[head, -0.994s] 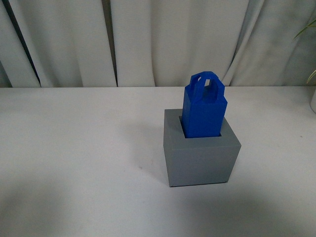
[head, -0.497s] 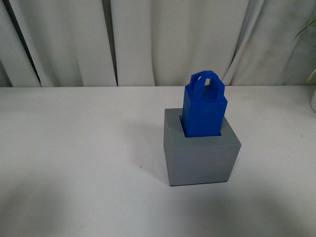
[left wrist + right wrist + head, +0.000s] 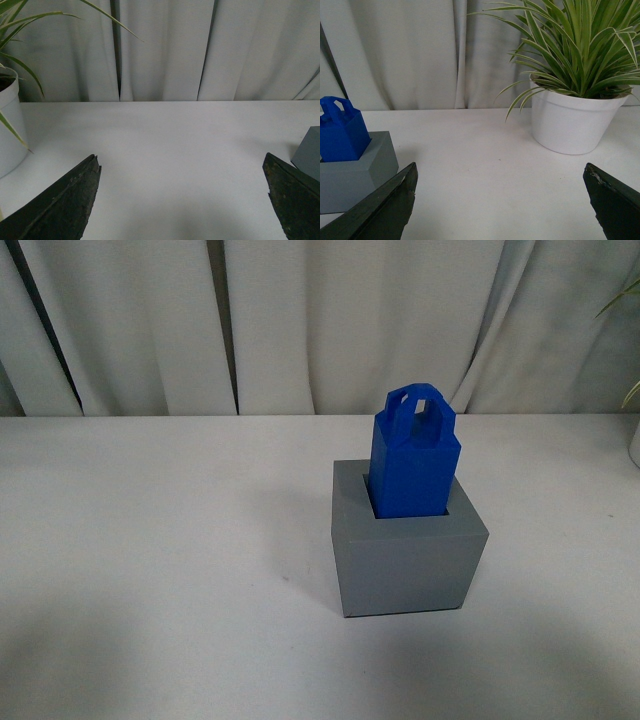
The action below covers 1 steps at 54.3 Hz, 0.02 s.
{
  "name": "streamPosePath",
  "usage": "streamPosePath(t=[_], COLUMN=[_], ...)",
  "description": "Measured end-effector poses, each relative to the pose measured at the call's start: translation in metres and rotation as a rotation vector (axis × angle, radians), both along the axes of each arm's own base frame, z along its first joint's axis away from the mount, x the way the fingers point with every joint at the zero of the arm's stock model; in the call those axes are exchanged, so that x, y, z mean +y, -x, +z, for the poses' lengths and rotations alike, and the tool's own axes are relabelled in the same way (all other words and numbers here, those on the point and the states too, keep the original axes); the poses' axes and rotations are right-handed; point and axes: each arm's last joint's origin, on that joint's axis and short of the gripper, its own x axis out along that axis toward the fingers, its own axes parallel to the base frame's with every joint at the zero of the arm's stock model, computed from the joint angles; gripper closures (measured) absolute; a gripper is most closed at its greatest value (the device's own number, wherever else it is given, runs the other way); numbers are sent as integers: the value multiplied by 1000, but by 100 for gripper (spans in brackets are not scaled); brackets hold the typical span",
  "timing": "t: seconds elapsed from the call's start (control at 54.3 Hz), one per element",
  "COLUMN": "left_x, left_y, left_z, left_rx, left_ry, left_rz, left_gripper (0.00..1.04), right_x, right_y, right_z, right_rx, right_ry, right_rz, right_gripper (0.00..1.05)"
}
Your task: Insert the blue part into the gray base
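Blue plastic stands upright in the square recess of the gray base point(image 3: 408, 552): the blue part point(image 3: 413, 462) has its lower end sunk below the gray rim, while its chamfered top and the two looped tabs rise well clear above it. It sits toward the right of the recess in the front view, with a strip of open recess showing on its left side, which fits a socket cut wider than the block. Taking the gray base as the landmark, the bare white surface point(image 3: 170, 540) spreads out on all sides of it, pale curtains point(image 3: 300, 320) hang behind it, and neither arm reaches near it in the front view. The left gripper point(image 3: 182, 200) hovers over open surface with its jaws spread wide and nothing between them; a corner of the gray base shows at the edge of its picture and a white pot point(image 3: 7, 125) with leaves at the other edge. The right gripper point(image 3: 500, 210) likewise has its jaws spread and empty, with the gray base and blue part off to one side and a potted plant point(image 3: 575, 117) beyond. Judging by this, the insertion looks done and both arms are standing off so as not to disturb the seated block.
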Motion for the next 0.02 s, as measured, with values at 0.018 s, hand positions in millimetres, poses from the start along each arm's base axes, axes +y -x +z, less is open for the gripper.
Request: streamPosePath(t=[0.018], left_x=[0], left_y=[0], left_z=[0], left_rx=[0], left_ry=[0], left_rz=[0], left_gripper=[6], right_x=[0], right_y=[0], right_z=[0], right_rx=[0], right_ry=[0], right_rz=[0], right_gripper=[7])
